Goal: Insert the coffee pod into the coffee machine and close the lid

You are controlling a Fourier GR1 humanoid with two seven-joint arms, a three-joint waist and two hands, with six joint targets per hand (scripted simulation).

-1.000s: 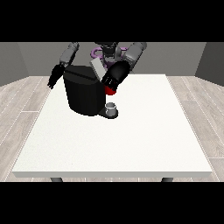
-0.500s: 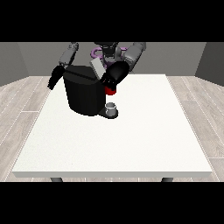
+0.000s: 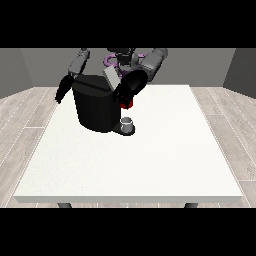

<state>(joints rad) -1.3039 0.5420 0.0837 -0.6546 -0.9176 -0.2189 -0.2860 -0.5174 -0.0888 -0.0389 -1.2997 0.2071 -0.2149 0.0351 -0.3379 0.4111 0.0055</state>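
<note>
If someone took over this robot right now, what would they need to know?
Hand at the view's right: at the coffee machine's front top, beside a red thing at the machine; fingers not readable.
Hand at the view's left: hanging beside the machine, holding nothing.
A small grey thing sits on the machine's base; it is a cup, not the pod.
A grey flap, maybe the lid, stands tilted up.
Left: confirm the pod is in, close the lid.

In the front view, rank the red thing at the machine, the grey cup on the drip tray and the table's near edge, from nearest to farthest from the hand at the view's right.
From the hand at the view's right:
1. Red thing at the machine, just below the hand.
2. Grey cup, lower, on the machine's base.
3. Table's near edge, far toward the camera.
</note>
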